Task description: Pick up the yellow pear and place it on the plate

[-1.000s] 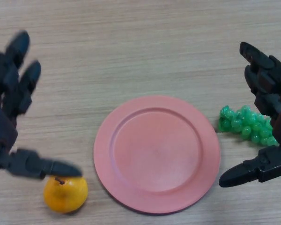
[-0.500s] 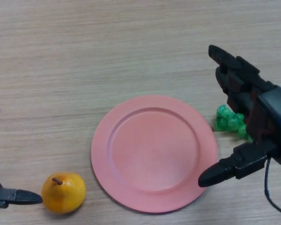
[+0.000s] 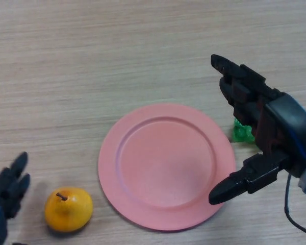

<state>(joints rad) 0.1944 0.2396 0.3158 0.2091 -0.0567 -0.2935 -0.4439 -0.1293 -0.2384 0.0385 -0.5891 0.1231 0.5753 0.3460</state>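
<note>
The yellow pear (image 3: 69, 208) lies on the table at the lower left, its stem pointing up-left. The pink plate (image 3: 167, 166) sits empty in the middle. My left hand (image 3: 7, 191) shows at the lower left edge, just left of the pear and apart from it, fingers straight. My right hand (image 3: 262, 127) is open over the plate's right rim, fingers reaching up-left and thumb (image 3: 237, 184) over the plate's lower right rim. It holds nothing.
A bunch of green grapes (image 3: 241, 132) lies right of the plate, mostly hidden under my right hand. The wooden table (image 3: 117, 51) stretches beyond the plate.
My right hand has moved left over the plate's right rim, covering more of the grapes. My left hand has come down at the lower left edge, toward the pear.
</note>
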